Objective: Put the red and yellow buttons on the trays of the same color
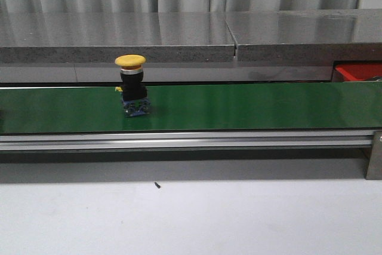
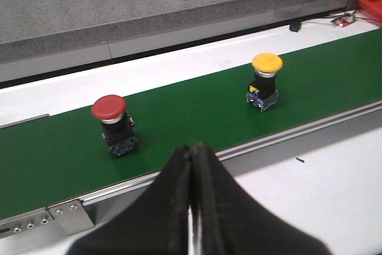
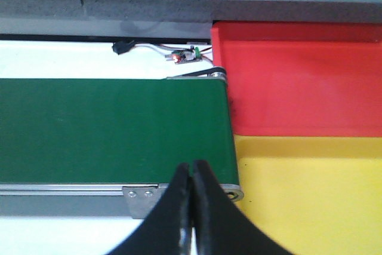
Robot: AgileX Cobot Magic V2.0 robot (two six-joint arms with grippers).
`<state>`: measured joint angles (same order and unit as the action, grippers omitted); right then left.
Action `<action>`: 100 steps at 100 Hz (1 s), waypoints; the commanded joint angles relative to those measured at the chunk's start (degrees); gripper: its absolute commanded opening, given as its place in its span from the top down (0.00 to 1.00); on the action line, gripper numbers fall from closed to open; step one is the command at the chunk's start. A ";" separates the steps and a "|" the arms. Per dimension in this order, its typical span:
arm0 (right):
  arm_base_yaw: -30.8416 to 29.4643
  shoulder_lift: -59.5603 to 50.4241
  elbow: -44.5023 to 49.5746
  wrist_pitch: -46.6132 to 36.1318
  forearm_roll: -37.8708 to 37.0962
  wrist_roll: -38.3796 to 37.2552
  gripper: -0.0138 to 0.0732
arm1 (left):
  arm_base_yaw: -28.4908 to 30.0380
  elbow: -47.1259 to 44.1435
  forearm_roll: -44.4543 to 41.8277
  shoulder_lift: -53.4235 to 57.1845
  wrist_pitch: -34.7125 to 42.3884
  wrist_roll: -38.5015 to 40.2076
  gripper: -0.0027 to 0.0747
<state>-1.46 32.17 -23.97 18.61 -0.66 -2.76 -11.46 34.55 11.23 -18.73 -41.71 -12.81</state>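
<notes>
A yellow button (image 1: 132, 85) stands upright on the green belt (image 1: 250, 107), left of the middle. In the left wrist view the same yellow button (image 2: 265, 79) shows, and a red button (image 2: 112, 119) stands on the belt closer to my left gripper (image 2: 192, 146). That gripper is shut and empty, held over the belt's near rail. My right gripper (image 3: 191, 163) is also shut and empty, above the belt's end. Past that end lie a red tray (image 3: 304, 88) and a yellow tray (image 3: 310, 198), side by side. Neither arm shows in the front view.
A grey stone ledge (image 1: 179, 37) runs behind the belt. A corner of the red tray (image 1: 358, 71) shows at the far right. A small circuit board with wires (image 3: 182, 56) lies beside the belt's end roller. An aluminium rail (image 1: 179, 141) edges the belt's front.
</notes>
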 commanded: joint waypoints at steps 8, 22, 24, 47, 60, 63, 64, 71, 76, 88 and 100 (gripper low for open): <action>3.41 8.47 -8.49 -0.52 0.08 0.94 0.93 | -0.32 1.32 0.51 -0.42 4.04 0.39 0.99; 7.22 15.22 -14.58 1.98 0.03 0.94 0.81 | -0.32 1.32 0.51 -0.42 4.04 0.39 0.99; 7.62 16.21 -15.50 2.40 0.03 0.94 0.78 | -0.32 1.32 0.51 -0.42 4.04 0.39 0.99; 14.63 26.54 -25.22 8.13 0.07 1.65 0.37 | -0.32 1.32 0.51 -0.42 4.04 0.39 0.99; 18.55 31.81 -30.88 11.22 0.07 1.79 0.24 | -0.32 1.32 0.51 -0.42 4.04 0.39 0.99; 19.33 32.94 -32.18 12.08 0.07 1.84 0.23 | -0.32 1.32 0.51 -0.42 4.04 0.39 0.99; 19.72 33.22 -32.51 12.50 0.07 1.84 0.23 | -0.32 1.32 0.51 -0.42 4.04 0.39 0.99; 21.58 36.03 -35.87 14.72 0.07 2.41 0.24 | -0.32 1.32 0.51 -0.42 4.04 0.39 0.99; 22.82 38.40 -38.33 16.52 0.07 2.76 0.24 | -0.32 1.32 0.51 -0.42 4.04 0.39 0.99; 25.47 43.51 -44.76 21.39 0.13 4.04 0.24 | -0.32 1.32 0.51 -0.42 4.04 0.39 0.99; 27.68 48.78 -50.65 27.12 1.02 7.13 0.24 | -0.32 1.32 0.51 -0.42 4.04 0.39 0.99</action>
<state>24.88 79.01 -69.09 43.81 0.00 1.72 -11.46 34.55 11.23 -18.73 -41.79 -12.81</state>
